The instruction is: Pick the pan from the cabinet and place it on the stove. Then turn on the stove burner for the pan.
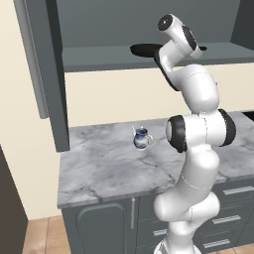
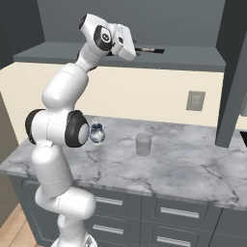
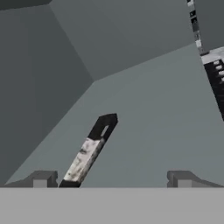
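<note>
I see my two dark fingertips (image 3: 41, 179) standing wide apart, holding nothing, over the long thin handle of the small black round frying pan (image 3: 89, 151). It lies on the inner shelf of the open dark grey wall cabinet (image 1: 99, 54), above the grey marble counter (image 2: 193, 169).

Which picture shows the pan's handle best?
The hand view: the pan's handle lies full length between the open fingertips. The right base view shows just its tip past the hand; the left base view shows the pan's dark bowl instead.
</note>
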You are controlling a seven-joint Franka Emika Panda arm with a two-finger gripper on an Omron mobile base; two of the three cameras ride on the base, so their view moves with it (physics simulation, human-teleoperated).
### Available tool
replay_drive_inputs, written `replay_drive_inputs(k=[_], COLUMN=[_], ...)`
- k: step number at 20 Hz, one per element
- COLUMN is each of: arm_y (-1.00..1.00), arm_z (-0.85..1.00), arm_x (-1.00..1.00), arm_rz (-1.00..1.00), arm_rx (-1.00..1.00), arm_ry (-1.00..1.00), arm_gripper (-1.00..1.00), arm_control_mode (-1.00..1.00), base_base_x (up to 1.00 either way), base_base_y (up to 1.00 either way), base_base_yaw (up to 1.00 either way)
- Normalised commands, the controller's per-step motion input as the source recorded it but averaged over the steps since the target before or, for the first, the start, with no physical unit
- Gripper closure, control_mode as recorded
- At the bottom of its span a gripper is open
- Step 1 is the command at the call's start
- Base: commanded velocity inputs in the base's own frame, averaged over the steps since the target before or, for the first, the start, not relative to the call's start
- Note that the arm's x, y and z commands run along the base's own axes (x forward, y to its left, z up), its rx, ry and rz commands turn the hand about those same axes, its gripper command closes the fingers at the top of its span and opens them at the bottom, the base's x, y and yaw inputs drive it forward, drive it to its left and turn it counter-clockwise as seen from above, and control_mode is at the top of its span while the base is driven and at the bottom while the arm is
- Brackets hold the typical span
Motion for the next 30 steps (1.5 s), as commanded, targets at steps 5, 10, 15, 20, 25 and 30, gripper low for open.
replay_drive_inputs(k=[5,10,15,20,25,30], arm_y=[-0.05,0.00,0.00,-0.07,-0.09,-0.12], arm_z=[-0.11,-0.04,-0.06,-0.09,-0.19,-0.19], arm_x=[0.14,0.27,0.28,0.10,0.08,0.14], arm_rz=[0.00,0.00,0.00,-0.01,-0.03,-0.02], arm_rx=[0.00,0.00,0.00,0.00,0.03,0.04], arm_ry=[0.00,0.00,0.04,0.07,0.06,0.04], arm_gripper=[-1.00,-1.00,-1.00,-1.00,-1.00,-1.00], arm_control_mode=[-1.00,-1.00,-1.00,-1.00,-1.00,-1.00], base_base_x=[0.00,0.00,0.00,0.00,0.00,0.00], base_base_y=[0.00,0.00,0.00,0.00,0.00,0.00], base_base_yaw=[0.00,0.00,0.00,0.00,0.00,0.00])
